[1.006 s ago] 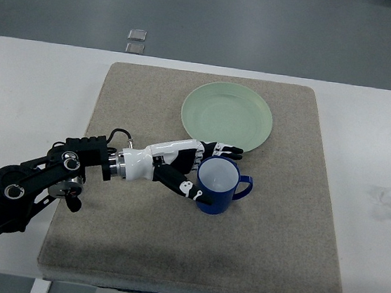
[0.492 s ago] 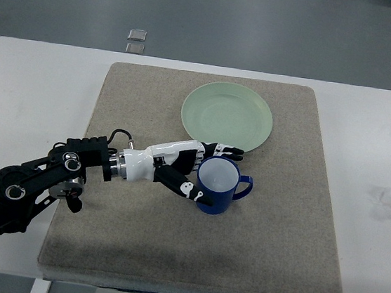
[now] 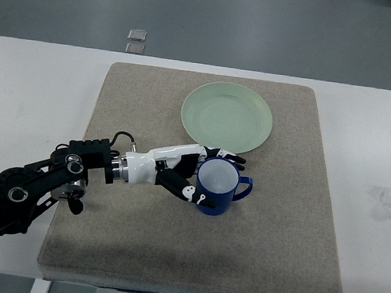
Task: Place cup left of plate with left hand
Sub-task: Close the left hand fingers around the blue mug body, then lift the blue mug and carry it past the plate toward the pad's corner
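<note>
- Left hand: fingers on either side of the blue cup, not yet grasping it.
- Cup: upright on the mat, just below the green plate.

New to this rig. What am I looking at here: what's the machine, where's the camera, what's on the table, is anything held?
There is one camera, mounted on the robot and looking steeply down at the work from its own side. The machine is a humanoid with two arms ending in fingered hands. Only the left arm shows, coming in from the picture's left edge; the right is out of view. On the white table lies a grey-brown mat. On the mat sit a pale green plate and, just in front of it, an upright blue cup with its handle pointing right. The left robot hand has its fingers on either side of the cup, not yet gripping it. The cup appears to rest on the mat.
</note>
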Tool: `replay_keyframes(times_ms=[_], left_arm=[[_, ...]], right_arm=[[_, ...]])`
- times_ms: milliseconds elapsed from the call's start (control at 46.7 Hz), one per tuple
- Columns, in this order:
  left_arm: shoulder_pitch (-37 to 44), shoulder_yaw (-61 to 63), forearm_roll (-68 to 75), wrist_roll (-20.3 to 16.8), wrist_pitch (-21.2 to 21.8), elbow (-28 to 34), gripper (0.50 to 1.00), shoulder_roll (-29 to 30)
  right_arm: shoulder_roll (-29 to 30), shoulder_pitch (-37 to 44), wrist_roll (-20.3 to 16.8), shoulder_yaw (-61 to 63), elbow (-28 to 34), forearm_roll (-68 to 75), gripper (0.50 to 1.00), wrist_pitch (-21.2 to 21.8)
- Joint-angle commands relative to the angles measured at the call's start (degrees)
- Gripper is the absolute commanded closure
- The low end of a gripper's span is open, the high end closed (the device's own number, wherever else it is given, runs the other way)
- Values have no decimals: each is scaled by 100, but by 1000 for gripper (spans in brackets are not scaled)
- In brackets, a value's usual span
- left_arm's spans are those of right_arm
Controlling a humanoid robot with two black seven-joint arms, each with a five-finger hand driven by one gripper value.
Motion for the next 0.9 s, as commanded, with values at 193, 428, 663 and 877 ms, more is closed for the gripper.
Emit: replay_keyframes(times_ms=[193, 428, 663, 877], left_arm=[[0, -4, 0, 7, 0, -7, 636, 4], [0, -4, 9, -125, 0, -15, 773, 12], [0, -13, 123, -213, 0, -15, 832, 12], [-18, -92, 115, -345, 0, -50, 868, 39]], right_arm=[[0, 0, 0, 0, 0, 1, 568, 0], [0, 0, 0, 0, 0, 1, 568, 0], [0, 0, 0, 0, 0, 1, 568, 0], [0, 0, 0, 0, 0, 1, 568, 0]])
